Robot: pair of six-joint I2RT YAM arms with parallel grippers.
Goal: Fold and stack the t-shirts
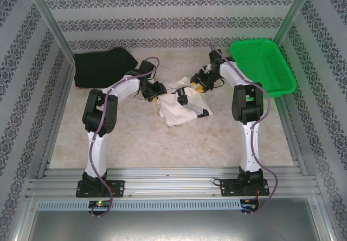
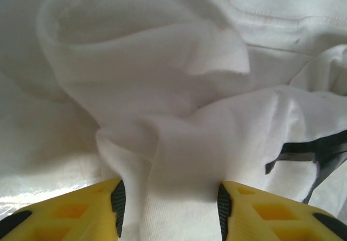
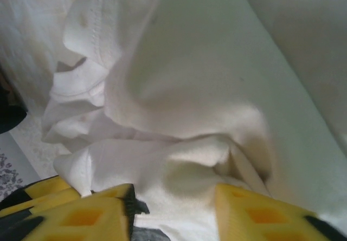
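The cream t-shirt (image 1: 181, 110) lies crumpled in the middle of the tabletop (image 1: 162, 149), and both arms meet over its upper edge. The left arm (image 1: 122, 89) reaches in from the left of the frame and the right arm (image 1: 233, 78) from the right. Most of the cloth therefore lies below the line between the two sets of jaws, towards the bottom of the frame. Its long axis runs loosely from upper left to lower right. In the left wrist view a raised ridge of the shirt (image 2: 179, 160) stands between the yellow fingers (image 2: 81, 211) and touches both pads, but the left jaws are still closing on that fold. In the right wrist view bunched cloth (image 3: 184, 170) fills the gap between the fingers (image 3: 260, 214), but I cannot tell whether the right jaws pinch it or only straddle it. Neither arm is clearly nearer; each sits at its own side of the same edge. Spreading the shirt would probably mean drawing those two points apart. The black t-shirt (image 1: 100, 67) lies heaped at the upper left, well apart, and a green basket (image 1: 282, 86) stands at the upper right.
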